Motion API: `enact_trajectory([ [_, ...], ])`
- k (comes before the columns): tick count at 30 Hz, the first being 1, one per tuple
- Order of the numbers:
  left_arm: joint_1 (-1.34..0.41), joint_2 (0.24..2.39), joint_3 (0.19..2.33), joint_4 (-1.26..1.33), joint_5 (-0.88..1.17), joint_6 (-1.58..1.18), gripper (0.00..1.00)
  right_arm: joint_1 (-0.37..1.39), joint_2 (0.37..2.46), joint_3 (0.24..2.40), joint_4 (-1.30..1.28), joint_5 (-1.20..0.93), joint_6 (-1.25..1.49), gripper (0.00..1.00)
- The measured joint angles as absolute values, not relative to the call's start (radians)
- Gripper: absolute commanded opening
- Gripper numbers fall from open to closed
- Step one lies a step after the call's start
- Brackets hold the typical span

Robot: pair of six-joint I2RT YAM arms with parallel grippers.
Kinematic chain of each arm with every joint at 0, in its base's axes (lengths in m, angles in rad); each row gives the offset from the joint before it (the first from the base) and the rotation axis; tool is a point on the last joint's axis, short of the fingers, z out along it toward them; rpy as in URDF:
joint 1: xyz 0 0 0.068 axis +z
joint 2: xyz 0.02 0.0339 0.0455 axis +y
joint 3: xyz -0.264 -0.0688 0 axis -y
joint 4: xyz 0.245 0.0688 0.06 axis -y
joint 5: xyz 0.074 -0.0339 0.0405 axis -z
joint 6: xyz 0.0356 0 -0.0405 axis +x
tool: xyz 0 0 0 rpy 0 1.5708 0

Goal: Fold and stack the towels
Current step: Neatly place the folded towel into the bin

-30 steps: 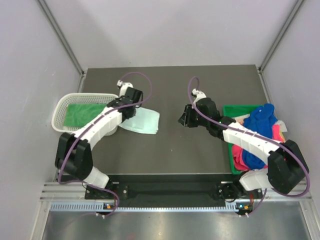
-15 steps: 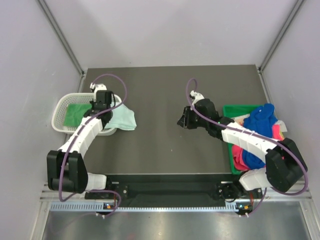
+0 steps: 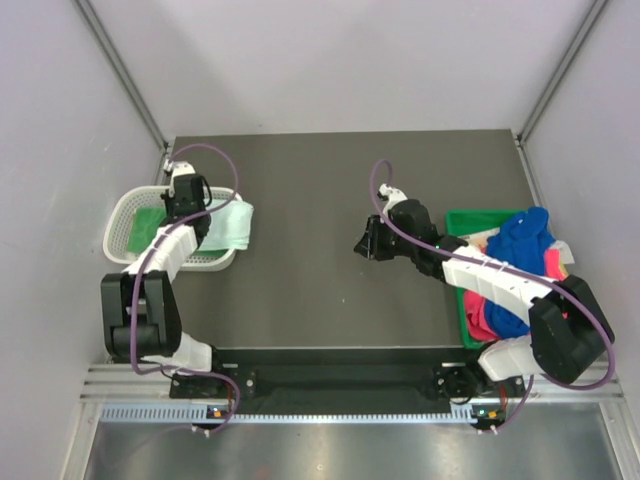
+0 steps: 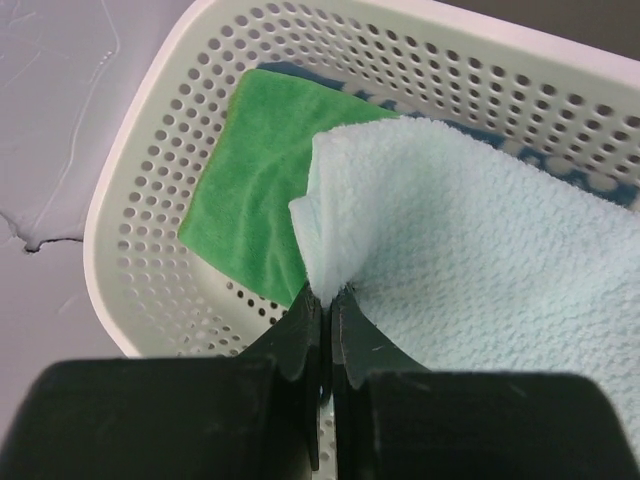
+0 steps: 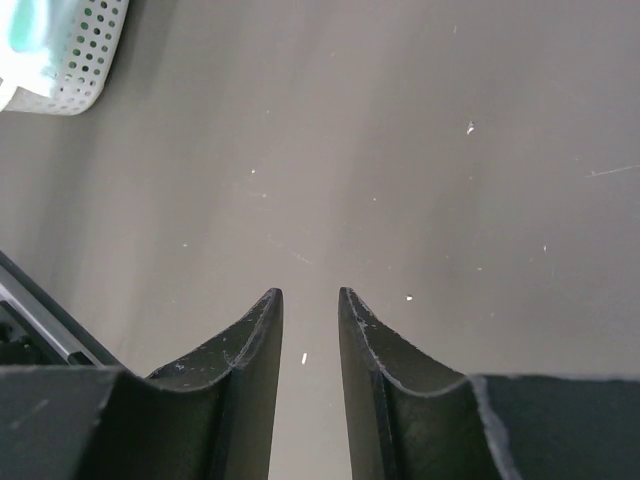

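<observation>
My left gripper (image 3: 188, 216) (image 4: 327, 292) is shut on a corner of the pale mint-white towel (image 3: 229, 224) (image 4: 470, 260) and holds it over the white mesh basket (image 3: 122, 222) (image 4: 150, 130). The towel drapes over the basket's right rim. A folded green towel (image 3: 150, 222) (image 4: 255, 190) lies flat in the basket, with a blue-and-white edge (image 4: 300, 72) under it. My right gripper (image 3: 362, 242) (image 5: 310, 296) is open and empty above the bare tabletop. Royal blue (image 3: 522, 236) and pink/red (image 3: 480, 318) towels are heaped in the green bin (image 3: 462, 218) at the right.
The dark table (image 3: 330, 190) is bounded by grey walls left, right and back. The basket stands at the table's left edge, the bin at its right edge. The basket's corner shows in the right wrist view (image 5: 85, 60).
My left gripper has carried the mint-white towel leftward from the table's middle-left to over the basket. My right arm has barely moved.
</observation>
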State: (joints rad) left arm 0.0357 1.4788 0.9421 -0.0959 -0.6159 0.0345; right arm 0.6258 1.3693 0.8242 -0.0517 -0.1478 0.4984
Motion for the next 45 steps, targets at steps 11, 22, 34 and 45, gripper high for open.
enact_trajectory([
  [11,0.146,1.608,0.94,0.054,-0.621,0.077,0.0,0.632,1.377,0.817,-0.049,-0.155,0.498,0.28],
  [22,0.182,1.635,0.973,0.082,-0.624,0.077,0.0,0.632,1.386,0.811,-0.048,-0.148,0.49,0.28],
  [34,0.214,1.703,1.031,0.07,-0.633,0.007,0.48,0.633,1.386,0.811,-0.049,-0.144,0.489,0.29],
  [45,0.213,1.65,1.034,-0.001,-0.635,-0.177,0.88,0.633,1.386,0.811,-0.049,-0.127,0.479,0.29],
])
